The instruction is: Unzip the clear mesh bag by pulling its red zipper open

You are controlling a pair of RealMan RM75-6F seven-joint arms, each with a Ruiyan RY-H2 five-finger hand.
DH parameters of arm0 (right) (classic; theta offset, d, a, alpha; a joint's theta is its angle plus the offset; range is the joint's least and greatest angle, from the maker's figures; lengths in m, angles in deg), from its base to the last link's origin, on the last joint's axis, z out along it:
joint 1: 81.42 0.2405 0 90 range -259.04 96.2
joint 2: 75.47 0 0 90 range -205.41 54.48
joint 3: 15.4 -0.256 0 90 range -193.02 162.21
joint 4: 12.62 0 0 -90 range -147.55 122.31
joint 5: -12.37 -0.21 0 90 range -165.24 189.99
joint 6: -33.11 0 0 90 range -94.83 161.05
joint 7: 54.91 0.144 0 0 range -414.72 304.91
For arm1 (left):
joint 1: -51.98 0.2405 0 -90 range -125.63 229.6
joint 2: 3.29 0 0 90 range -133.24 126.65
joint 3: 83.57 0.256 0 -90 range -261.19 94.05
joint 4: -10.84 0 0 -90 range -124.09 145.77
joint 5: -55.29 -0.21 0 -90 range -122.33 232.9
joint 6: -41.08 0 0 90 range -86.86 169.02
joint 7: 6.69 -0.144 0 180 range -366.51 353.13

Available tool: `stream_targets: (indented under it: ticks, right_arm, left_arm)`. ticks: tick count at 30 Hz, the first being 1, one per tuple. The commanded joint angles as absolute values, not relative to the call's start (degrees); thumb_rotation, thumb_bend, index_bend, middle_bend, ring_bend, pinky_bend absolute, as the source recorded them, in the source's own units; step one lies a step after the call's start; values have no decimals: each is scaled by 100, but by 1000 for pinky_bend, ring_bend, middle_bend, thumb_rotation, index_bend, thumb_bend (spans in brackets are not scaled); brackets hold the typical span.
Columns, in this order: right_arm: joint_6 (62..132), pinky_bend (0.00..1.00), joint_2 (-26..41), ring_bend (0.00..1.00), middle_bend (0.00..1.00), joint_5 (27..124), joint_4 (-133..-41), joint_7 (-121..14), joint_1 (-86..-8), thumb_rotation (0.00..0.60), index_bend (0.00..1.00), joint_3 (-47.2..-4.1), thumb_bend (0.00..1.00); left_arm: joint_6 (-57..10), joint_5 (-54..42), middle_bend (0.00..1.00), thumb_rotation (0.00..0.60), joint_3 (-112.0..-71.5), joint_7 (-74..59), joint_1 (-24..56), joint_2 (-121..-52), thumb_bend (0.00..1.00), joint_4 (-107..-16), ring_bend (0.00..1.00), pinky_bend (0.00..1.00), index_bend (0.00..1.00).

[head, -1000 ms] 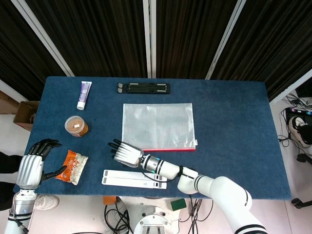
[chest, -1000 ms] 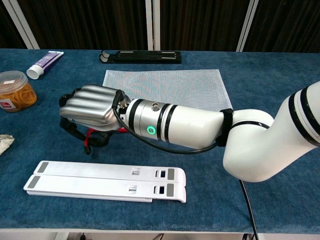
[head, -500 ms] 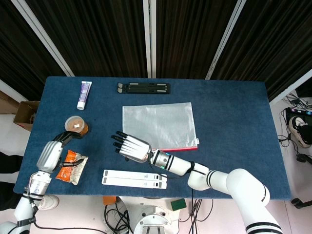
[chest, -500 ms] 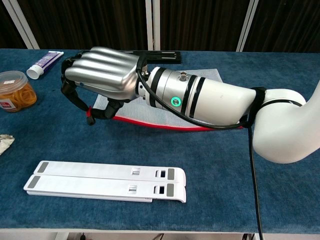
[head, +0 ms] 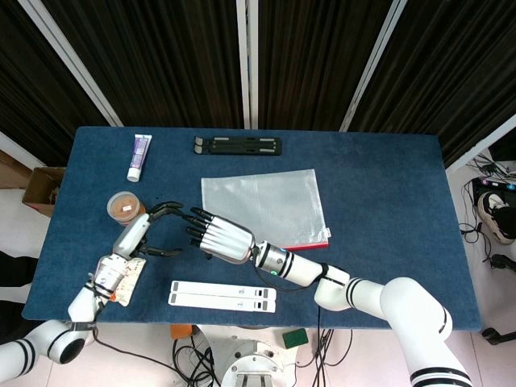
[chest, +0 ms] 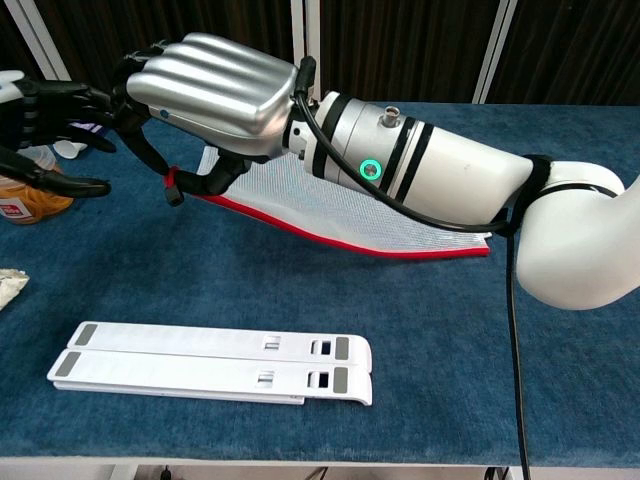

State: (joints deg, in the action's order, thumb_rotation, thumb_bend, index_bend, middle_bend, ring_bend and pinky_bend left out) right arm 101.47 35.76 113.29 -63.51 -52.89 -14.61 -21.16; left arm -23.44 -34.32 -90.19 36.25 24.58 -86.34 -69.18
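Right hand (chest: 215, 90) pinched the red zipper (chest: 330, 240) end, lifting that corner of the clear mesh bag (head: 266, 205) off the table (head: 387, 193) (far edge down); left hand (head: 149, 230) hovered beside, fingers spread.

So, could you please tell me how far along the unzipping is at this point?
Done: the right robot hand has pinched the bag at its red zipper end and lifted that corner off the table. In hand: the left robot hand, fingers spread and holding nothing, is beside that raised corner. Left: the zipper shows no visible opening, so the pull itself remains.
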Motion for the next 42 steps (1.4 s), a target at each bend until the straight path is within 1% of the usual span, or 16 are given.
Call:
stream_targets:
  ticks: [1, 12, 23, 30, 38, 42]
  right_arm:
    - [10148, 213, 3595, 161, 390, 11325, -6324, -5293, -1455, 600, 783, -2122, 628]
    - [10156, 201, 3675, 161, 391, 11286, -6187, -5244, -1415, 600, 790, -2171, 631]
    - [10186, 196, 3740, 161, 392, 11251, -6093, -5170, -1408, 600, 789, -2186, 633]
    - [10213, 195, 3724, 161, 392, 11228, -6110, -5148, -1426, 600, 790, -2192, 637]
    - [10197, 195, 3723, 161, 392, 11201, -6116, -5165, -1445, 600, 790, -2184, 637]
    - [10170, 194, 3760, 161, 392, 11181, -6084, -5180, -1441, 600, 791, -2190, 637]
  left_arm:
    - [-2215, -3500, 169, 600, -9048, 3723, 2224, -8869, 118, -6708, 132, 211, 321]
    - [-1967, -3415, 163, 600, -9002, 3409, 1817, -9467, 156, -6233, 123, 209, 357]
    - [-2048, -3249, 163, 600, -9025, 2665, 1666, -10008, 175, -5749, 123, 209, 423]
    - [-2166, -3205, 169, 600, -9018, 2749, 1655, -10165, 218, -5599, 123, 209, 491]
    - [-2245, -3183, 175, 600, -8975, 2908, 1655, -10257, 256, -5488, 124, 209, 516]
    - [-2288, -3202, 191, 600, -8945, 3038, 1648, -10354, 289, -5437, 124, 209, 552]
